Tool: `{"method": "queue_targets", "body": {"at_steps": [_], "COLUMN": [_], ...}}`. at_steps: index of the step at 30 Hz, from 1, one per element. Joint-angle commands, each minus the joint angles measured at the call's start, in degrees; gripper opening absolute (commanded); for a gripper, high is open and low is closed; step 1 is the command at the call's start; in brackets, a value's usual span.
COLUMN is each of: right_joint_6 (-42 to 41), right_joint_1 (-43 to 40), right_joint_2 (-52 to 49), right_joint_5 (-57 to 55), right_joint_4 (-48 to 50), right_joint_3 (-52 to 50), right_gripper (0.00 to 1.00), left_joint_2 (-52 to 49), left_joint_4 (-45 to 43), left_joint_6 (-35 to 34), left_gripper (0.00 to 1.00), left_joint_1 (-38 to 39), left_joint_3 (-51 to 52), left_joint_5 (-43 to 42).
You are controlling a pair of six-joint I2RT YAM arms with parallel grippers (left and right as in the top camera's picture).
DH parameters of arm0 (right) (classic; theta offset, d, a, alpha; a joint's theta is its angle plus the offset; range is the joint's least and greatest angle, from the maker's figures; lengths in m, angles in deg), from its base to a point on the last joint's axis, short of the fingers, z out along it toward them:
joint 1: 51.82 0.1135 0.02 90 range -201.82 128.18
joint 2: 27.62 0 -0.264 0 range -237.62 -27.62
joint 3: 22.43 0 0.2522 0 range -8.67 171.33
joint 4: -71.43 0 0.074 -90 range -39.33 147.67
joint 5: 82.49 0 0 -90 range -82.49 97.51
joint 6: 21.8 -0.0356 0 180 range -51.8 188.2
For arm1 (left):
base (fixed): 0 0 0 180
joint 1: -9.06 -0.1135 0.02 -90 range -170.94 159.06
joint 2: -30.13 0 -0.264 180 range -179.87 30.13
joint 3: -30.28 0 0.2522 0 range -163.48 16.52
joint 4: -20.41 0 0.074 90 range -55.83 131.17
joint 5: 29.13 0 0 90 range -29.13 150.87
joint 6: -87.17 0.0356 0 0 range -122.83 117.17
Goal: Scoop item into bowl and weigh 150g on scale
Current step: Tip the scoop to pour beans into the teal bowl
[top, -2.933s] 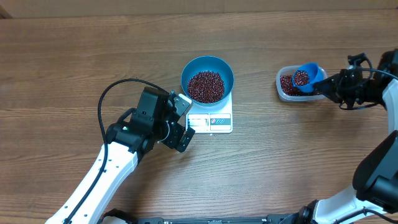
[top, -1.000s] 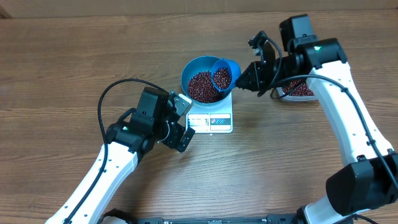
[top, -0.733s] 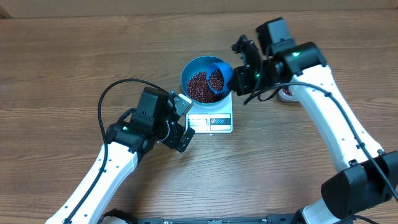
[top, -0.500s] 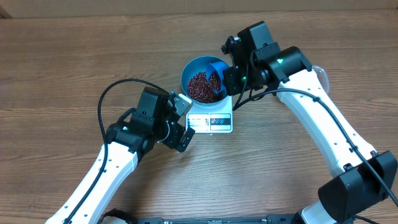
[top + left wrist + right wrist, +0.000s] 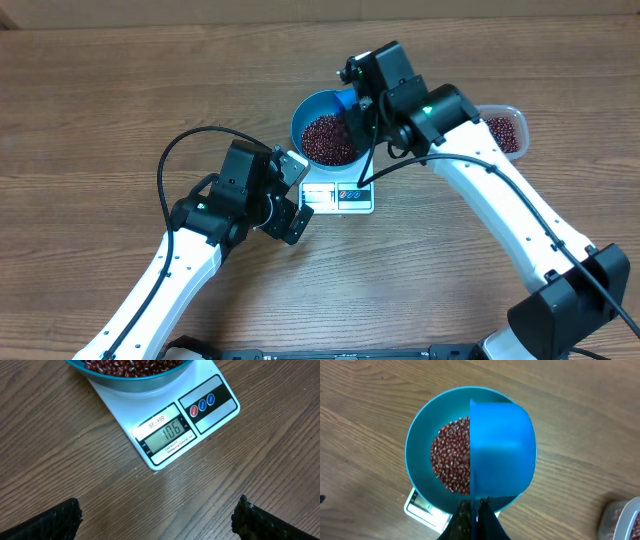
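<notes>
Wood-grain brown covers the table [image 5: 100, 90], flat and matt, and over it we see two white jointed arms, the left arm [image 5: 165, 285] and the right arm [image 5: 500, 210]. The bowl [image 5: 297, 120] is round, deep and glossy blue. It stands on the scale [image 5: 345, 207], a flat white square with a grey display [image 5: 167, 435] reading 106 and three round buttons [image 5: 202, 404], one red and two blue. Well apart to the right sits the tub [image 5: 495, 110], clear plastic with rounded corners. The scoop [image 5: 502, 445] is smooth blue plastic, tipped over above the bowl's right half with its outer wall toward the wrist camera. The beans [image 5: 451, 460] are tiny oval dark red-brown grains, heaped loose in the bowl, with more in the tub.

The right gripper [image 5: 476, 510] has its fingers pressed together on the scoop's thin handle. The left gripper [image 5: 159, 519] hangs in front of the scale, fingers wide apart, touching nothing.

Against a second ago, the right arm has swung further left across the bowl, the scoop has gone from mouth-up and full to tipped over, and the tub is uncovered. The left arm, bowl and scale have not shifted.

We count two arms, two grippers, one bowl, one scale, one tub and one scoop; the beans are too many to count.
</notes>
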Motion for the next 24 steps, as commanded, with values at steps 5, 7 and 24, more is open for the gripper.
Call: {"method": "queue_targets", "body": {"at_steps": [5,7,24], "right_joint_6": [0.90,0.90,2.80], "right_joint_1": [2.75,3.26,12.63], "right_joint_2": [2.36,2.36,2.36], "right_joint_5": [-7.34,-7.91,-26.49], "right_joint_4": [1.99,2.32,3.87], "right_joint_3": [1.92,1.92,1.92], "right_gripper": [0.04,0.04,0.04], "left_joint_2": [0.04,0.04,0.04], "left_joint_4": [-0.17,-0.17,-0.17], "left_joint_6": [-0.81,-0.81,-0.81], "left_gripper": [1.00,1.00,0.99], "left_joint_1": [-0.20,-0.20,-0.20], "left_joint_3": [-1.38,-1.38,-1.38], "left_joint_5": [0.33,0.35,0.33]}}
